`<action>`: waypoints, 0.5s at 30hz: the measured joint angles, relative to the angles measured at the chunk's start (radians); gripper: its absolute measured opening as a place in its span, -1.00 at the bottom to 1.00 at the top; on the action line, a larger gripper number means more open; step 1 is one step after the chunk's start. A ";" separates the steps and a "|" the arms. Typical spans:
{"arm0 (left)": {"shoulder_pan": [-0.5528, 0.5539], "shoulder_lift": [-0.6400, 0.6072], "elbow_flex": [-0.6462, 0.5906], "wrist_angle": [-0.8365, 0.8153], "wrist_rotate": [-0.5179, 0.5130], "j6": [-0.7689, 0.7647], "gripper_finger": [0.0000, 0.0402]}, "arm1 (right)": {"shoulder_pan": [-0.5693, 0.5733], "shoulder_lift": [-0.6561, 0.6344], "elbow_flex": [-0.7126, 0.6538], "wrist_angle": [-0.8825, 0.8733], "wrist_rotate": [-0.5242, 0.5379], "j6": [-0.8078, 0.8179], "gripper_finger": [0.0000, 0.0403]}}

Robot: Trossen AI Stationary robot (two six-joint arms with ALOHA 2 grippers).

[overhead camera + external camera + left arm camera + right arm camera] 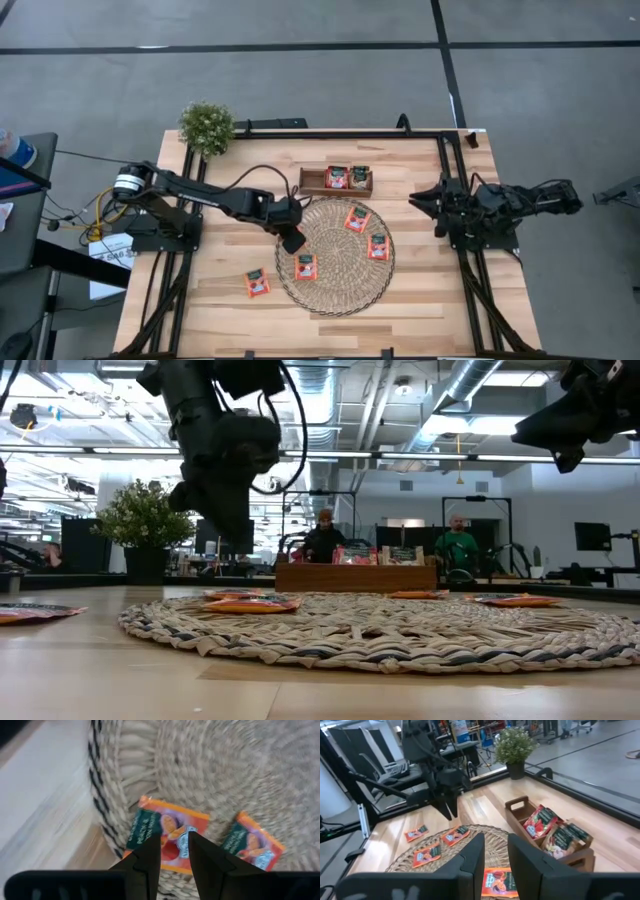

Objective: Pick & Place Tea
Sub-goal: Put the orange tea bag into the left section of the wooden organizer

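Observation:
Four red-orange tea sachets lie flat on the round straw mat [335,292]: two near its left edge [305,266] and two farther right [357,220] [378,246]. Another sachet [258,283] lies on the bare table left of the mat. The wooden tray [312,181] behind the mat holds two sachets [337,177], propped upright. My left gripper [293,241] hangs open above the mat's left part, its fingertips [174,852] over a left-edge sachet [167,831] and clear of it. My right gripper [418,200] waits open, raised at the table's right.
A small potted plant [207,127] stands at the table's far left corner. A black frame rail [330,133] runs along the far edge and the sides. Bare wood lies in front of the mat and to its right. People sit in the room beyond [325,540].

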 joint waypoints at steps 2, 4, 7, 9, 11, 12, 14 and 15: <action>0.000 0.021 0.000 0.005 0.020 -0.011 -0.55 | -0.009 0.000 0.000 -0.001 0.000 0.000 -0.62; -0.001 0.047 0.000 0.006 0.048 -0.013 -0.55 | -0.017 0.000 0.000 -0.001 0.000 -0.001 -0.62; -0.001 0.073 0.000 0.002 0.059 -0.032 -0.55 | -0.028 0.000 0.000 -0.001 0.000 -0.001 -0.62; -0.001 0.077 0.000 -0.004 0.059 -0.048 -0.55 | -0.035 0.000 0.000 -0.001 0.000 -0.001 -0.62; -0.001 0.078 0.000 -0.001 0.057 -0.060 -0.55 | -0.041 0.000 0.000 -0.001 0.000 -0.001 -0.62; -0.001 0.078 0.000 -0.004 0.055 -0.062 -0.55 | -0.044 0.000 0.000 -0.001 0.000 -0.001 -0.62; 0.000 0.078 0.000 -0.005 0.054 -0.062 -0.55 | -0.050 0.000 0.000 -0.001 0.000 0.000 -0.62; 0.000 0.078 0.000 -0.005 0.054 -0.062 -0.55 | -0.053 0.000 0.000 0.000 0.000 -0.001 -0.62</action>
